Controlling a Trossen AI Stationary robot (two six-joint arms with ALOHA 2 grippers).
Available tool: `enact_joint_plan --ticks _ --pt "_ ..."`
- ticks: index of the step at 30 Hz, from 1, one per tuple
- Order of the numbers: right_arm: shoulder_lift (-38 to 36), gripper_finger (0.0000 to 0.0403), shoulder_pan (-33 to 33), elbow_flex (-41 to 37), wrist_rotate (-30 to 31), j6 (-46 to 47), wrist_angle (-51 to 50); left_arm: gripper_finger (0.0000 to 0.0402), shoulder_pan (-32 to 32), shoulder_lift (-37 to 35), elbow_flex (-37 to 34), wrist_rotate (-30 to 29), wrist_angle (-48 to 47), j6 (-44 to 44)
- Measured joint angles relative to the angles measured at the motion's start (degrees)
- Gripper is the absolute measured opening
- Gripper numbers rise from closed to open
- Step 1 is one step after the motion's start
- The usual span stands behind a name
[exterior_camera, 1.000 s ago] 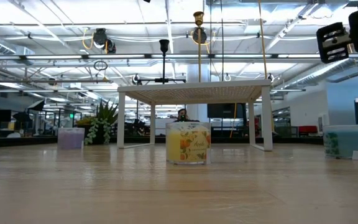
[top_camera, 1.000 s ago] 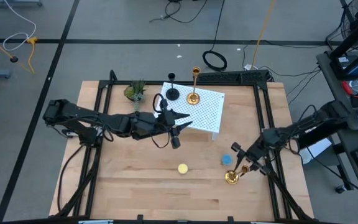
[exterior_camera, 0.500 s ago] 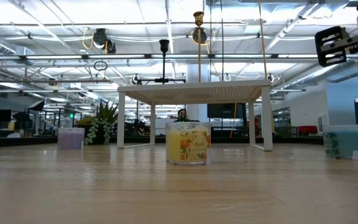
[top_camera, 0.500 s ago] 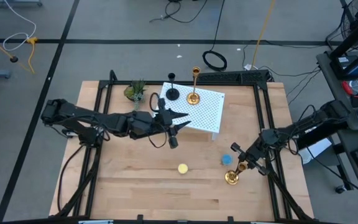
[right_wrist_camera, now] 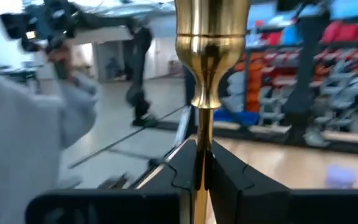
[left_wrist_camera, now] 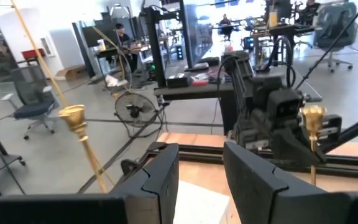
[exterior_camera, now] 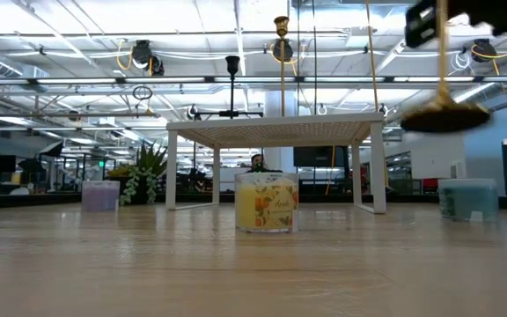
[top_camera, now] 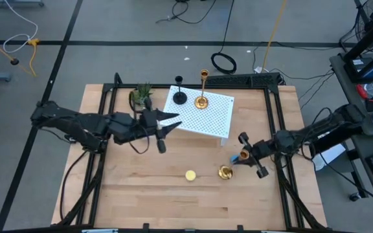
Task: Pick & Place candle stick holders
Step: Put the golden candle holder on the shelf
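My right end effector (top_camera: pixel 243 157) clenches the brass candle stick holder (top_camera: pixel 225 172); keep it upright, carrying toward eleven o'clock.

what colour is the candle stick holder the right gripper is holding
Shiny brass gold. The slim-stemmed brass candle stick holder shows best in the right wrist view, its stem clamped in the right gripper.

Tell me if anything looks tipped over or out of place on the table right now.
Nothing is spilled or fallen. One brass holder hangs above the table, clamped by its stem in the right tool. The other brass holder and the black holder stand upright on the white stand.
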Motion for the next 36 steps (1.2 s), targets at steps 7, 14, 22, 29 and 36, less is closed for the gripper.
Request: enact_joint_plan --ticks 7,14,22,29,36 --pt "0.8 0.0011 -5.8 12.5 10.2 -8.8 -6.0 0.0134 -0.2 -1.0 0.0 -0.7 -3.4 -0.8" --pt "2.4 0.0012 -18.6 21.5 22.1 -15.9 -17.9 0.0134 -0.2 -0.9 0.0 -0.6 -5.5 -3.3" --pt "6.3 0.0012 -35.4 22.0 21.4 -11.3 -16.4 0.0134 -0.4 -0.9 0.0 -0.6 -5.4 -3.2" --pt "11.9 0.0013 -45.4 22.0 8.7 -3.4 -15.3 0.0134 -0.4 -0.9 0.0 -0.6 -5.3 -3.2" --pt "13.5 0.002 -47.9 22.2 5.6 -2.6 -14.5 0.0134 -0.4 -0.9 0.0 -0.5 -5.9 -3.2"
